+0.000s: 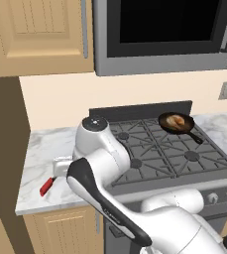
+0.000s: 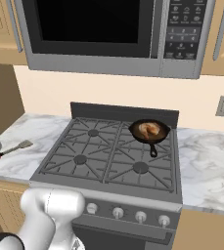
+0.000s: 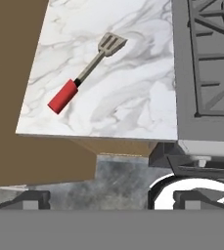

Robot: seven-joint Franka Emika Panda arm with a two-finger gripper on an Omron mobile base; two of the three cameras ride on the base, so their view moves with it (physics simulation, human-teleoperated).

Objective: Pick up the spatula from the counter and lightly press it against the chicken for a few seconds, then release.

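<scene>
The spatula (image 3: 86,72) lies flat on the marble counter (image 3: 133,93) left of the stove, its red handle toward the counter's front edge and its slotted metal head toward the stove. My gripper (image 3: 113,199) hovers above and in front of it, open, its dark fingertips (image 3: 33,198) wide apart with nothing between them. From the left base the spatula's red handle (image 1: 46,186) pokes out below my hand (image 1: 61,165); from the right it is the spatula (image 2: 11,148) at the far left. A browned piece of chicken (image 1: 175,119) (image 2: 148,129) sits in a black pan (image 1: 160,122) (image 2: 133,133) on the stove's back right burner.
The gas stove (image 1: 169,156) (image 2: 108,154) with dark grates lies between two marble counters, the right-hand one (image 2: 206,161) bare. A microwave (image 2: 99,34) hangs above the stove. A tall brown panel (image 1: 1,149) bounds the left counter. The pan's handle (image 1: 197,137) points forward and right.
</scene>
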